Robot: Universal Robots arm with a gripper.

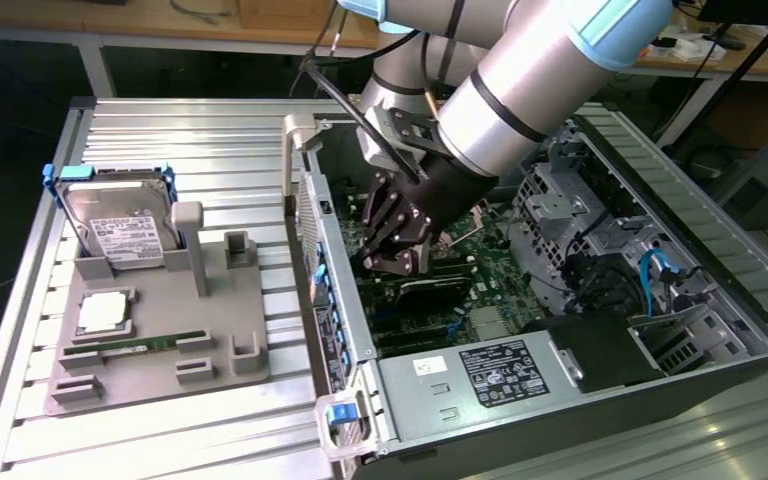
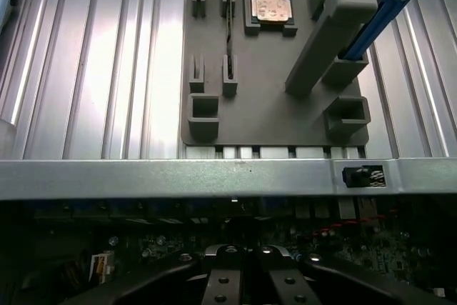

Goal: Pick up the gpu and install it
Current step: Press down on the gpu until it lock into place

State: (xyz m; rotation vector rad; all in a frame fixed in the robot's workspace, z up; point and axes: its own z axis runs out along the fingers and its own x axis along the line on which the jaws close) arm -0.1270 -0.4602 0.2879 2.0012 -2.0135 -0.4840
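Ribbed, brushed-aluminium counter (image 1: pixel 224 125) gleams under matt grey plastic holder tray (image 1: pixel 157 340). A silvery metal hard drive (image 1: pixel 124 225) with paper label sits in blue plastic frame. The arm's smooth silver metal casing (image 1: pixel 531 80) meets a glossy black pincer (image 1: pixel 398 262) over green circuit board (image 1: pixel 491 270).

grey parts tray (image 1: pixel 157 350) on ribbed silver table (image 1: pixel 157 130). silver hard drive (image 1: pixel 120 225), white label, blue frame. green ram stick (image 1: pixel 144 343). green motherboard (image 1: pixel 484 275), black gripper (image 1: pixel 398 262), blue cables (image 1: pixel 658 268).
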